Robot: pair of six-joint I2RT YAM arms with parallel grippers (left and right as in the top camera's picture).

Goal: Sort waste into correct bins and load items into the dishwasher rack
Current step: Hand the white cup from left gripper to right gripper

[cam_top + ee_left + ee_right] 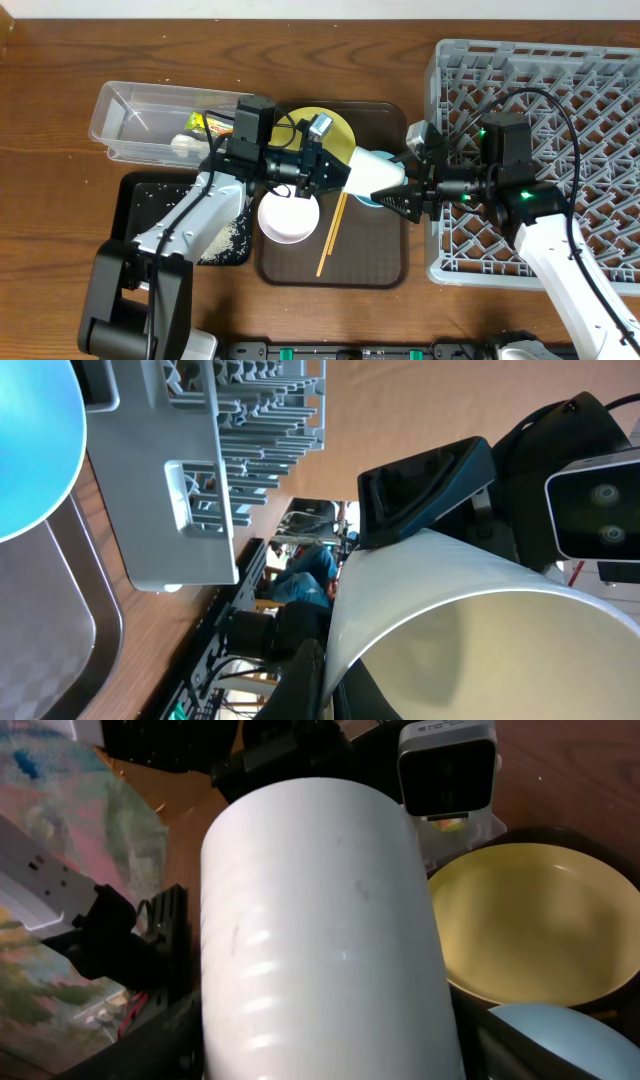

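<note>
a cup between two grippers

the white cup lies sideways in the air above the brown tray, its mouth toward the left gripper, which pinches the rim. the right gripper straddles the narrow base (a finger on either side); whether it has clamped, i cannot tell. this is probably a handover, since the dishwasher rack sits on the right arm's side.

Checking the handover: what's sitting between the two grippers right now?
The pale cup, on its side above the brown tray, fills the gap between left gripper and right gripper; clearest in the overhead view.
</note>
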